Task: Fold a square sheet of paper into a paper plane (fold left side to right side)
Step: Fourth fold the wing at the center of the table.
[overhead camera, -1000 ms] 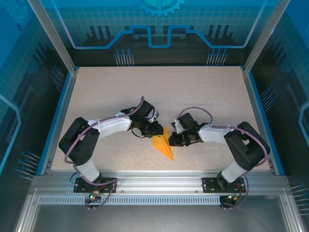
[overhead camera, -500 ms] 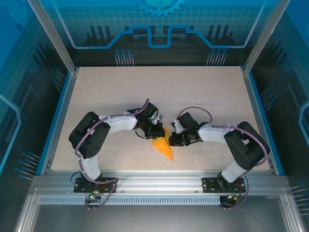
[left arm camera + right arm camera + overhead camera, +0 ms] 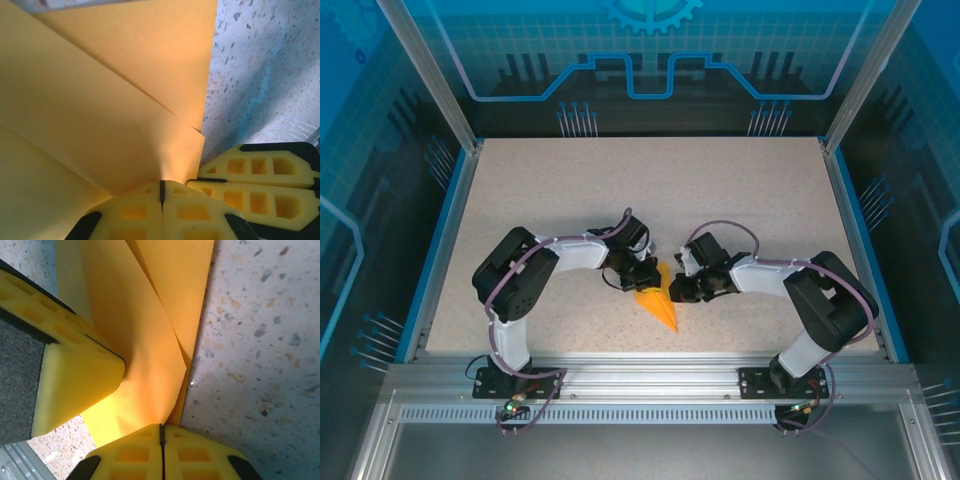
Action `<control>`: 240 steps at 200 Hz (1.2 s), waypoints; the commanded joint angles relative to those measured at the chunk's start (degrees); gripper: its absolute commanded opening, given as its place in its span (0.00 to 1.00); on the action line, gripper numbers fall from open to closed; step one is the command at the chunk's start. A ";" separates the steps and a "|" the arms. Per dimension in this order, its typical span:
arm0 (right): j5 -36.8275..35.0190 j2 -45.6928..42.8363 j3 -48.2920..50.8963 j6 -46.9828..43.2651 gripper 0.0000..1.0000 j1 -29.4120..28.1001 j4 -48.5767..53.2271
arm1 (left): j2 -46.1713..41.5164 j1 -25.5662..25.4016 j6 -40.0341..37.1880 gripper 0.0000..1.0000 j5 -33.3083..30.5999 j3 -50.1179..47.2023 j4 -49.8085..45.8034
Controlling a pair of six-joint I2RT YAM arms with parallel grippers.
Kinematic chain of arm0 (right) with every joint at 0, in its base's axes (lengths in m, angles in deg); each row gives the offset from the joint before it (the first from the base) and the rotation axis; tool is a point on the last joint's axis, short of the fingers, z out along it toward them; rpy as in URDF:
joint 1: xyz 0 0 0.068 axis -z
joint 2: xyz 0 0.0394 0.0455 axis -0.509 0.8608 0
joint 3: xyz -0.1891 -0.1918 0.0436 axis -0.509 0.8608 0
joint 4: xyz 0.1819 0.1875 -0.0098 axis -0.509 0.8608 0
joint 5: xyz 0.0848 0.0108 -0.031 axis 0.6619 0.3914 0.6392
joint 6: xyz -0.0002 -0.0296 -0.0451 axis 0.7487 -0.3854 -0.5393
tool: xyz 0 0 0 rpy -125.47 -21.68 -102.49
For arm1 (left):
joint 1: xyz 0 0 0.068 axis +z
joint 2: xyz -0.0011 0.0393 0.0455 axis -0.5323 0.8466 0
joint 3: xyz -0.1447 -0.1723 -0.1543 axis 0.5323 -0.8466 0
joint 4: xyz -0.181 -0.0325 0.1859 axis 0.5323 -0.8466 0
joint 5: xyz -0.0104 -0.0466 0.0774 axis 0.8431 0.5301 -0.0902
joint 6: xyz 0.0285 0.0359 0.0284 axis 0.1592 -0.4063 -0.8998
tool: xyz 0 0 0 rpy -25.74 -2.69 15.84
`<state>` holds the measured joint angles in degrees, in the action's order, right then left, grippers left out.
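Tightly closed on paper plane (image 3: 658,305) between them: left fingers (image 3: 132,212) and right fingers (image 3: 132,460).

We see a flat table (image 3: 570,190) with a pale beige, finely speckled top, bounded by blue strips (image 3: 442,240) along its left and right edges and a ribbed aluminium rail (image 3: 650,375) along its near edge. One thing lies on it: a bright orange paper plane (image 3: 662,308), folded to a narrow dart. It sits close to the near edge, about midway between the left and right edges, with its pointed tip toward the near edge. Up close, its overlapping orange layers (image 3: 100,100) (image 3: 150,315) lie over the speckled top (image 3: 260,75) (image 3: 250,340).
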<state>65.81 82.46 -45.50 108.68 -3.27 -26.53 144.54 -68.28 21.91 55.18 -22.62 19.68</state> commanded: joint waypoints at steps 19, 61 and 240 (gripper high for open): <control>-3.30 2.08 0.60 -1.19 0.07 -1.11 6.03 | 1.20 -0.31 -1.34 0.02 -1.85 -1.93 -0.50; -3.10 1.95 0.28 -1.02 0.08 -1.15 5.39 | 1.80 -0.35 -1.07 0.01 -2.87 -3.24 -0.50; 8.38 -8.40 2.65 8.87 0.16 -5.06 -1.36 | 1.45 -0.32 -0.79 0.01 -3.71 -5.19 0.03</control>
<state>70.18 71.33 -42.92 114.49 -7.09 -23.74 144.37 -68.32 21.89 54.83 -25.17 22.79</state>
